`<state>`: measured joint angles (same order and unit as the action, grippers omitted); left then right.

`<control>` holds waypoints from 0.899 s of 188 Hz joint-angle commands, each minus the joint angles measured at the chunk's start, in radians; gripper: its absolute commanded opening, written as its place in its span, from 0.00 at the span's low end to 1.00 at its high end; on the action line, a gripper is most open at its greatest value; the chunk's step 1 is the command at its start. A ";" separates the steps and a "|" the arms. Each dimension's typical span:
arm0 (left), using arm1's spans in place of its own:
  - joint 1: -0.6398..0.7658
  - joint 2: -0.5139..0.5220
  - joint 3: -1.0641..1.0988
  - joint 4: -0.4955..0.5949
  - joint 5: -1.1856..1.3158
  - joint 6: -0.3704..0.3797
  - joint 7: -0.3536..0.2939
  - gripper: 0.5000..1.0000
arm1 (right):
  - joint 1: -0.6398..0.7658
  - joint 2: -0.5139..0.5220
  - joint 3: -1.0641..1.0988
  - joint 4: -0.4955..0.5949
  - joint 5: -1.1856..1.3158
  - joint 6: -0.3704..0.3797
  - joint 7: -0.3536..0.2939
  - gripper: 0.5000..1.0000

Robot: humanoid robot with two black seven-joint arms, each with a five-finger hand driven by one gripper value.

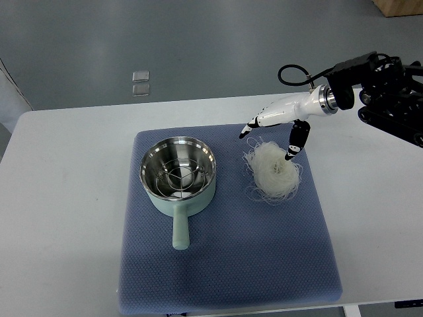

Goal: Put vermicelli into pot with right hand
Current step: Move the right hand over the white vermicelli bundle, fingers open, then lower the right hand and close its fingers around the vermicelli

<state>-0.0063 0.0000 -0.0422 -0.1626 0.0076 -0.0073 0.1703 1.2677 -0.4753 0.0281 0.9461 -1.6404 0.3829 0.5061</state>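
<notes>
1. At the left of the blue mat (pixel 225 264) sits the pot (pixel 178 173), pale green outside and steel inside, with a wire rack lying in its bowl and its handle pointing toward the robot. Nothing of the noodles is in it yet.
2. Just right of the pot, apart from it, the vermicelli (pixel 272 170) lies on the mat as a loose white nest with stray strands curling out at the rim.
3. It looks light, dry and brittle; a pinch at the edge would likely snap or shed strands, so the dense middle of the bundle seems the best place to hold it.
4. Above the nest's far side hangs the right hand (pixel 271 132), fingers spread with nothing in them; the thumb tip seems to touch the top strands, though the angle makes contact uncertain.
</notes>
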 commanded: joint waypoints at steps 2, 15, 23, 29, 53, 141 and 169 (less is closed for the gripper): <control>0.000 0.000 -0.001 0.000 0.000 0.000 0.000 1.00 | -0.013 -0.013 -0.017 0.002 -0.002 -0.004 0.000 0.86; 0.000 0.000 -0.001 0.000 0.000 0.000 0.000 1.00 | -0.024 -0.020 -0.034 0.000 -0.007 -0.012 0.000 0.86; 0.000 0.000 -0.001 0.000 0.000 0.000 0.000 1.00 | -0.034 -0.022 -0.039 0.000 -0.009 -0.022 -0.001 0.86; 0.000 0.000 -0.001 -0.002 0.000 0.000 0.000 1.00 | -0.044 -0.020 -0.040 0.000 -0.009 -0.030 0.000 0.86; 0.000 0.000 -0.001 0.000 0.000 0.000 0.000 1.00 | -0.064 -0.014 -0.040 0.000 -0.012 -0.038 -0.001 0.86; 0.000 0.000 -0.001 0.000 0.000 0.000 0.000 1.00 | -0.117 0.006 -0.042 -0.015 -0.036 -0.072 -0.012 0.85; 0.000 0.000 -0.001 0.000 0.000 0.001 0.000 1.00 | -0.119 0.024 -0.039 -0.015 -0.035 -0.073 -0.011 0.83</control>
<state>-0.0063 0.0000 -0.0430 -0.1626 0.0076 -0.0068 0.1703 1.1508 -0.4587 -0.0130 0.9308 -1.6766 0.3111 0.4936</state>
